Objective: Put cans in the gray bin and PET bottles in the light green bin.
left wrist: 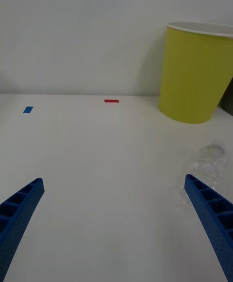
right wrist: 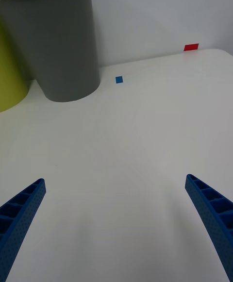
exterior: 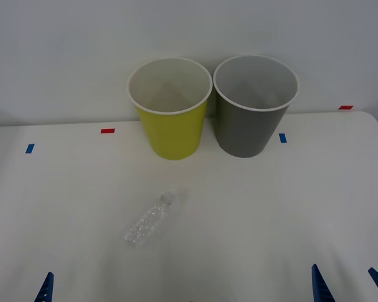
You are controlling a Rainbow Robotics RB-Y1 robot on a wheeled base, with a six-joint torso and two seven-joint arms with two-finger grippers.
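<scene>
From the front, my left gripper [exterior: 17,286] and right gripper [exterior: 346,283] hang spread wide and empty at the near table [exterior: 271,207] edge. The PET bottle [exterior: 150,218], clear and crinkled, lies on its side before the light green bin [exterior: 171,126]; the gray bin [exterior: 252,123] stands just beside it. My right wrist shows my fingers [right wrist: 213,214] apart, touching nothing, the gray bin [right wrist: 58,44] ahead. My left wrist shows splayed fingers [left wrist: 211,209], the bottle [left wrist: 206,168] near one.

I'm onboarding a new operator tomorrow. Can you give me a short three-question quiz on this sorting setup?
1. True or false: the PET bottle is lying on its side on the table.
2. Which bin stands on the robot's left side: A) the gray bin, B) the light green bin?
3. Fill in: the left gripper and the right gripper sit at the near table edge, both ____ and holding nothing.

Key: 1 true. 2 B. 3 open.
</scene>
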